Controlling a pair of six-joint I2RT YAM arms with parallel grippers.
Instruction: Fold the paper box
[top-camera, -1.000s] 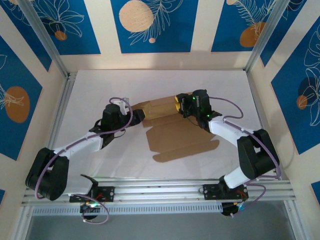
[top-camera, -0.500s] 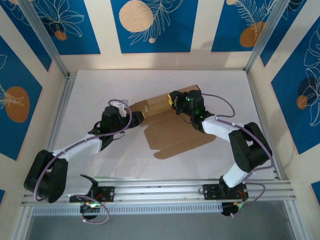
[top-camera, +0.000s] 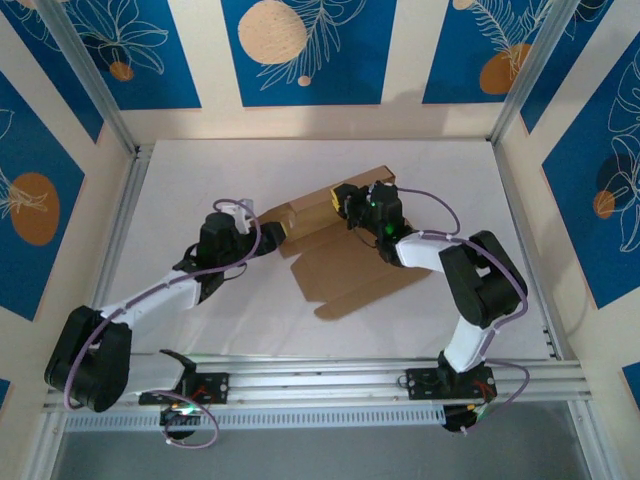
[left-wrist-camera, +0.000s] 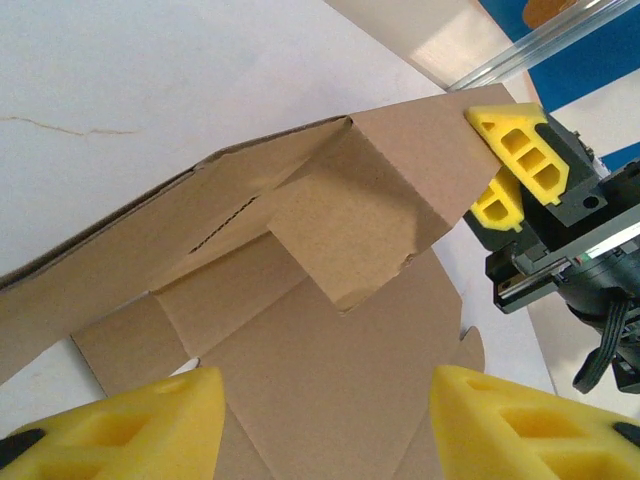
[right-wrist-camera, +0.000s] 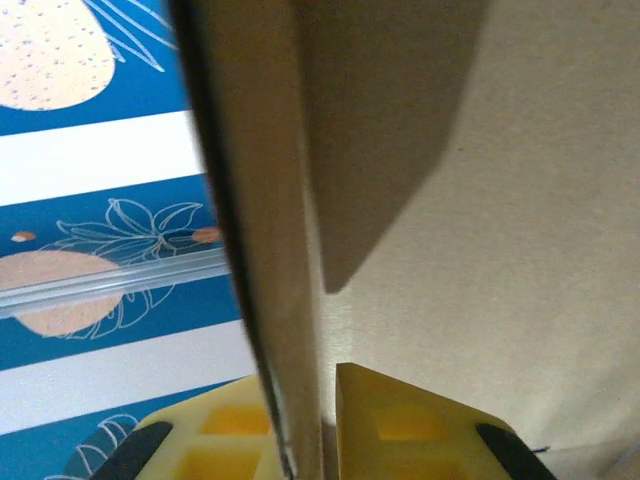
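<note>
We see paper box (top-camera: 350, 270) mid-desk (top-camera: 200, 170), between both arms. Near part lies flat on white surface; far panel is lifted and tilted. We find right pincer (top-camera: 345, 205) clamped on raised panel's edge; in right wrist view, cardboard is wedged tight between its yellow fingers (right-wrist-camera: 420, 430). We note left pincer (left-wrist-camera: 320, 400) spread wide, gripping nothing, at box's left end, with creased flaps just ahead.

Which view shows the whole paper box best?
Top external: the whole paper box is visible, far panel raised. Left wrist shows its creased inside close up; right wrist, one edge between the jaws.
</note>
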